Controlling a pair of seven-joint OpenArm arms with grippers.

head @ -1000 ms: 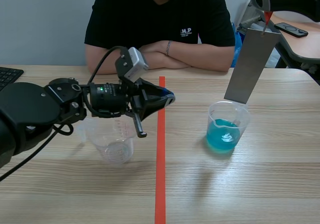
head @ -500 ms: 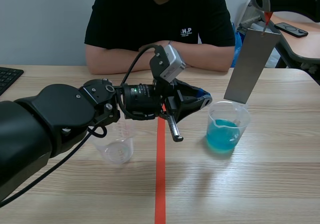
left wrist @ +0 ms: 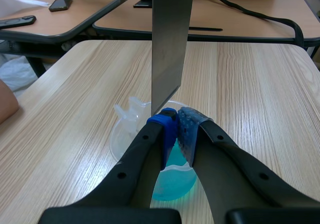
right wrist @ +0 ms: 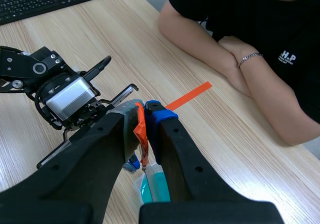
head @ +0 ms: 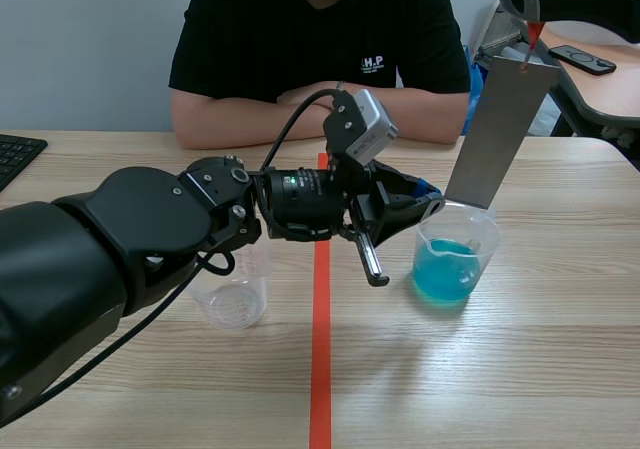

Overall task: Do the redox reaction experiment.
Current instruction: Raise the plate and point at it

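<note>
A clear beaker of blue liquid (head: 452,259) stands right of the tape line. A grey metal sheet (head: 500,134) hangs tilted over it, its lower end at the beaker's far rim. My right gripper (head: 534,17) is high at the top right, shut on the red tab (right wrist: 141,134) at the sheet's top. My left gripper (head: 425,207) has reached across the line and sits shut at the beaker's left rim. In the left wrist view its blue pads (left wrist: 170,129) nearly meet above the beaker's near rim (left wrist: 125,129), just short of the sheet (left wrist: 170,44). An empty beaker (head: 235,294) stands left of the line.
A person (head: 320,59) sits across the table with folded arms resting on its far edge. A keyboard (head: 18,154) lies at the far left. The orange-red tape line (head: 320,369) runs down the middle. Another table (head: 600,79) stands behind at the right.
My left arm has swung right from above the empty beaker, crossed the tape line and arrived at the blue beaker. The right gripper and the sheet have stayed still.
</note>
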